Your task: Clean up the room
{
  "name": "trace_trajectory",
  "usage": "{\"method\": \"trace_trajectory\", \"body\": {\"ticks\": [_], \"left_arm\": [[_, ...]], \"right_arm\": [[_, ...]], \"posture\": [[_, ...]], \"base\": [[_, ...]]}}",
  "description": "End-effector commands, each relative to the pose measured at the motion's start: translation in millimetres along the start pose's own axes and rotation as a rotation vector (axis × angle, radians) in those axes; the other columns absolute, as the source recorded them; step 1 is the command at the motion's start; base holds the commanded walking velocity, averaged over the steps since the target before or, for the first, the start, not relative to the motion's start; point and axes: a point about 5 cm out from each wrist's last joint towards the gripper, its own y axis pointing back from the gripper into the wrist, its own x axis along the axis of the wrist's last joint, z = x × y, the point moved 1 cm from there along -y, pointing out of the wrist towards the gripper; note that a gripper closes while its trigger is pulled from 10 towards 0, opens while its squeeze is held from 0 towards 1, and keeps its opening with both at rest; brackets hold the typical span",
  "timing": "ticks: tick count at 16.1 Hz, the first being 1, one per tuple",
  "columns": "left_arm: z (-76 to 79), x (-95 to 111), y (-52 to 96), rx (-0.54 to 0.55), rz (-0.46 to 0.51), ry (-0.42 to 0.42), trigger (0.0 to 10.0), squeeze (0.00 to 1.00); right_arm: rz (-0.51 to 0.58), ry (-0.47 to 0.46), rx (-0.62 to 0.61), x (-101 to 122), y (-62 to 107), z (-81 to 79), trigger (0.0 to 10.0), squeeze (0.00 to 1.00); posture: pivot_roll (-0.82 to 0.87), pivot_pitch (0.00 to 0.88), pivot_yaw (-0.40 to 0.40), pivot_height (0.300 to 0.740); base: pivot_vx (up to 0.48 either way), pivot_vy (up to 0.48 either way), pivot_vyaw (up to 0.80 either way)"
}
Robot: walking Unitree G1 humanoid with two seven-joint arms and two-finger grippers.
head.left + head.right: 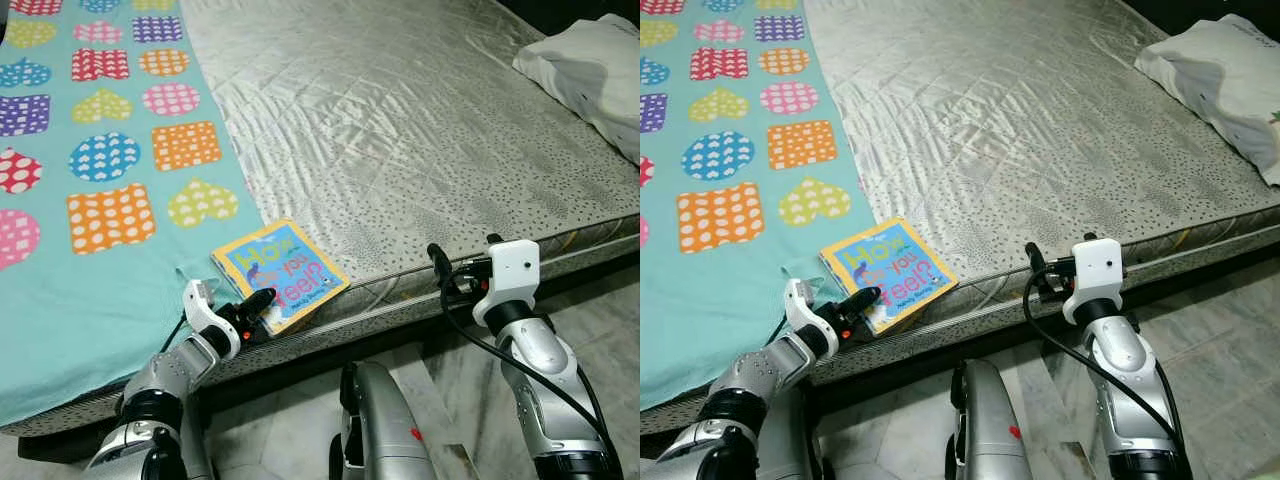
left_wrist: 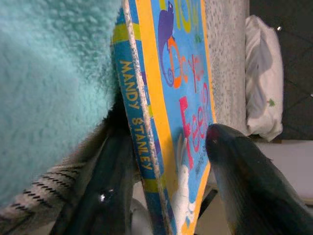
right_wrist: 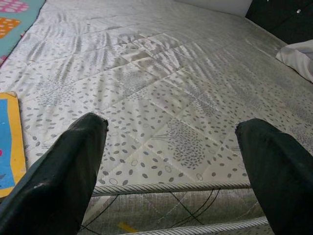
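Bed with bare quilted mattress (image 1: 420, 130), silver-grey and printed with small leaf shapes, seen from its near long edge. A turquoise blanket (image 1: 90, 280) patterned with dotted hearts and squares in several colours covers the robot's left part of the bed. A white pillow (image 1: 590, 70) lies at the far right corner. Pale marbled floor tiles (image 1: 600, 310) show below the mattress edge; the space beyond the bed is dark.

Children's board book (image 1: 280, 275), yellow-bordered with a blue cover and coloured lettering, lies flat at the near edge of the mattress, across the blanket's border, one corner overhanging the piped edge. The spine, seen in the left wrist view, reads "MANDY STANLEY".

Left arm: bent at the elbow and reaching up from below toward the bed edge. Left gripper (image 1: 255, 310) is at the book's near corner; in the left wrist view one finger lies over the cover and the other under the book against the blanket edge, so the jaws straddle the book. Whether they press on it cannot be told.

Right arm: raised upright in front of the mattress side, white wrist housing uppermost. Right gripper (image 3: 176, 166) points across the bare mattress at edge height, its fingers (image 3: 68, 171) spread wide with nothing between them, well apart from the book.
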Motion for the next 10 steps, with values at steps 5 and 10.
{"method": "trace_trajectory", "body": {"ticks": [5,10], "left_arm": [[-5.7,-15.1,-2.8,0.038,-0.073,-0.01,10.0,0.0],[-0.6,-9.3,-4.1,-0.037,-0.045,0.125,0.0,0.0]], "right_arm": [[0.028,0.011,-0.003,6.0,-1.7,-0.1,10.0,0.0],[0.038,0.009,-0.004,7.8,-4.9,-1.0,10.0,0.0]], "posture": [[-0.2,0.132,-0.12,0.54],[-0.2,0.121,-0.119,0.54]], "base": [[0.0,0.0,0.0],[0.0,0.0,0.0]]}}
